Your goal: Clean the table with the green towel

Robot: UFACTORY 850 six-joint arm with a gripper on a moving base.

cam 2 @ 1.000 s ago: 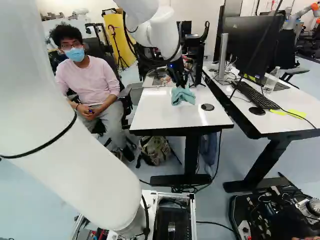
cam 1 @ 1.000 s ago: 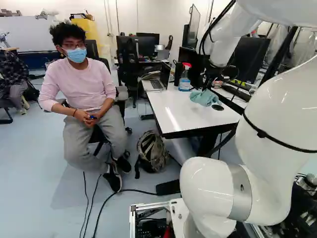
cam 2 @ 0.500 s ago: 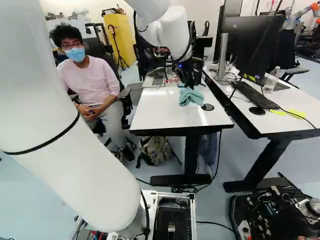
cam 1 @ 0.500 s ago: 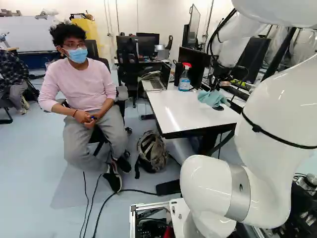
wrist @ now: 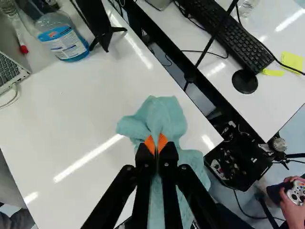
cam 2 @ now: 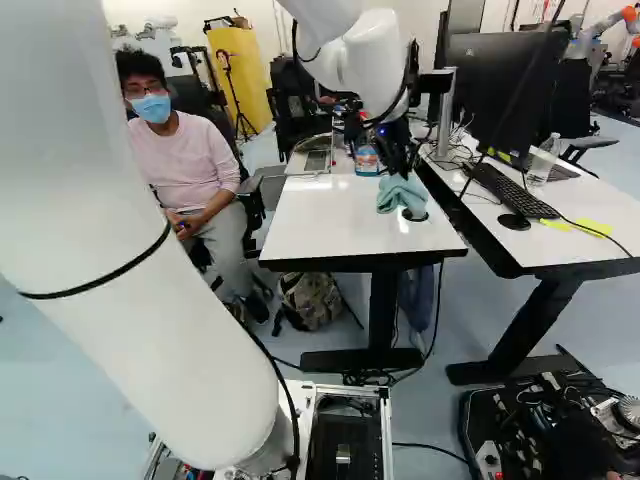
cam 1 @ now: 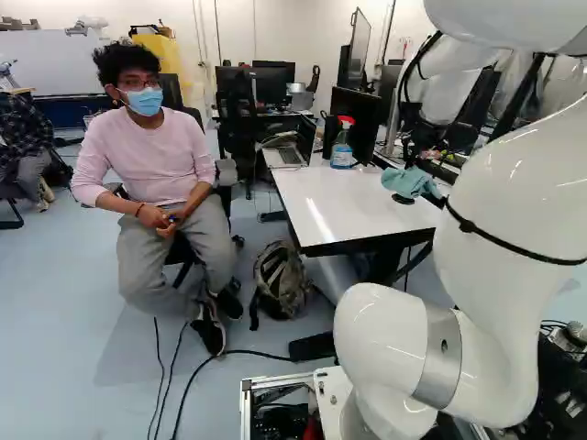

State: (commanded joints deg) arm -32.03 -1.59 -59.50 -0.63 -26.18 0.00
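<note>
The gripper (cam 2: 400, 172) is closed on the green towel (wrist: 164, 119), and its orange pads (wrist: 149, 144) press the cloth from two sides. The towel is at the white table (cam 2: 320, 220), near the edge which faces the second table (wrist: 281, 102). It partly covers the black round disc (cam 2: 415, 216). Further ahead of the gripper, the spray bottle (wrist: 66, 43) stands near the laptop (wrist: 10, 71). On the second table there is a keyboard (wrist: 228, 36).

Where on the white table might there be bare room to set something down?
Bare: the stretch between the towel and the laptop, and the near-left corner in the right base view. Crowded: the far end, with laptop and spray bottle.
</note>
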